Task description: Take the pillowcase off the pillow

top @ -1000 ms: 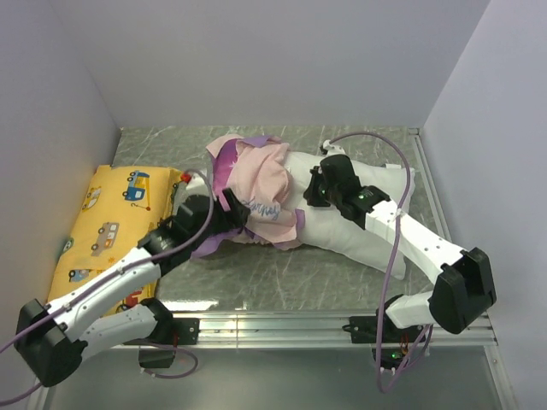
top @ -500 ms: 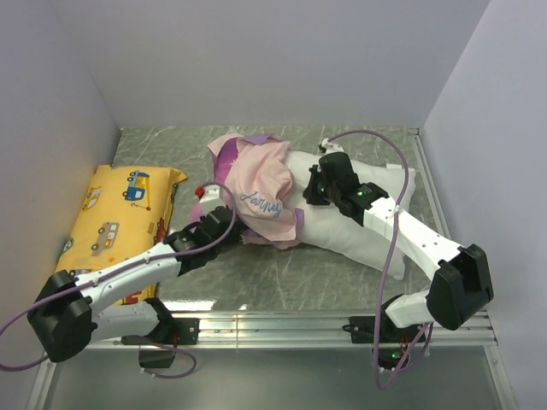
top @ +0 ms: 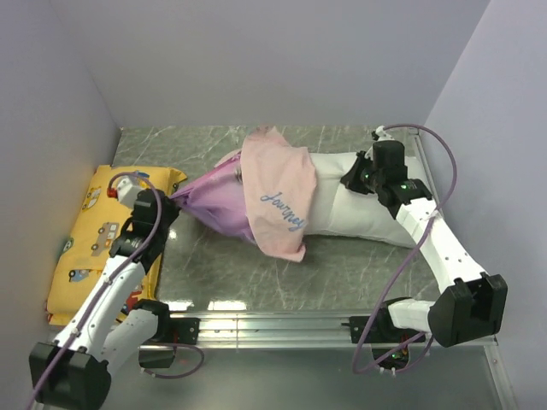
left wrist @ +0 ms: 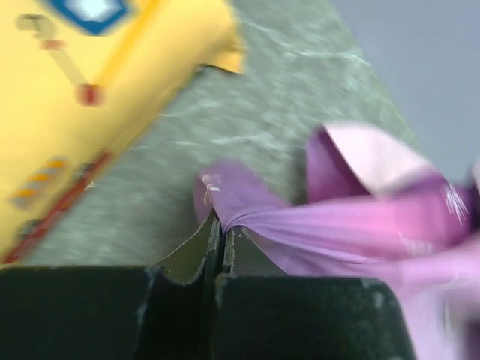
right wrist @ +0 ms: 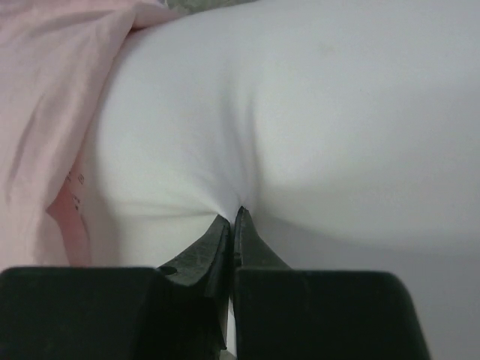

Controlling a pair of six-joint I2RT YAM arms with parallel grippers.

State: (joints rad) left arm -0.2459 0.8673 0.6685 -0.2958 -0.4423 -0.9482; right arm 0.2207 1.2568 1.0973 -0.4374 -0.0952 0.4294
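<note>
Top external view: the left gripper (top: pixel 168 202), clamped on a corner of the pillowcase (top: pixel 275 190), holds it taut toward the yellow cushion (top: pixel 98 235). The right gripper (top: pixel 353 178) pinches the white pillow (top: pixel 363 215), apparently to anchor it. The cover drapes only the pillow's left end.

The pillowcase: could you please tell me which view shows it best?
Top external: most of the pillowcase shows, stretched from the left gripper to the pillow. The left wrist shows only part of it, mostly purple; the right wrist only a pink edge.

The pillowcase (top: pixel 215 202) is purple and pale pink, the pillow (top: pixel 355 213) white, the cushion (top: pixel 92 229) yellow with vehicles.
</note>
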